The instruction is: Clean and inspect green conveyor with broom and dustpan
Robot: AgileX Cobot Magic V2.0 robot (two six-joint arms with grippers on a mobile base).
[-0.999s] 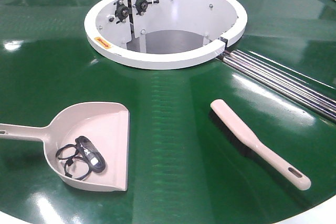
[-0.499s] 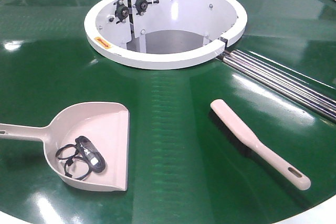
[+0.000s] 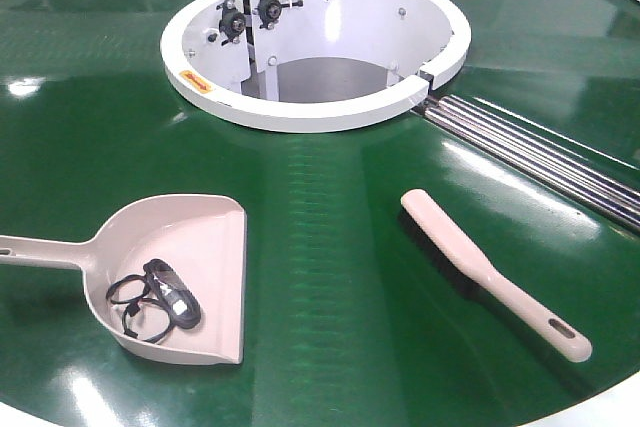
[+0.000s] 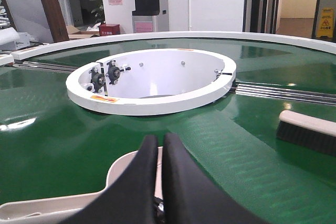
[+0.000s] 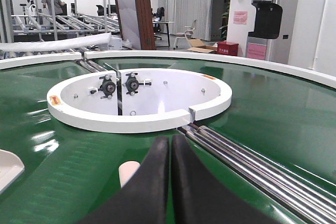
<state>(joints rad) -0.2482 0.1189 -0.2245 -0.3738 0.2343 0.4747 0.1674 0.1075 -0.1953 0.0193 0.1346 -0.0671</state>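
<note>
- Green conveyor [image 3: 330,247]: glossy dark green belt, faintly ribbed, silver roller rods [image 3: 540,152] at the seam, white ring housing [image 3: 300,107] at centre.
- Dustpan [image 3: 185,247]: pale beige-pink plastic scoop lying left on the belt; handle points left, flat lip faces right. A black tangled item [image 3: 155,302] lies inside.
- Broom [image 3: 495,277]: slim beige brush with dark bristles, lying right; long axis diagonal, slotted handle end toward the near right.
- Left gripper [image 4: 160,148]: black fingers pressed together, above the dustpan.
- Right gripper [image 5: 170,150]: fingers together, holding nothing.
</note>
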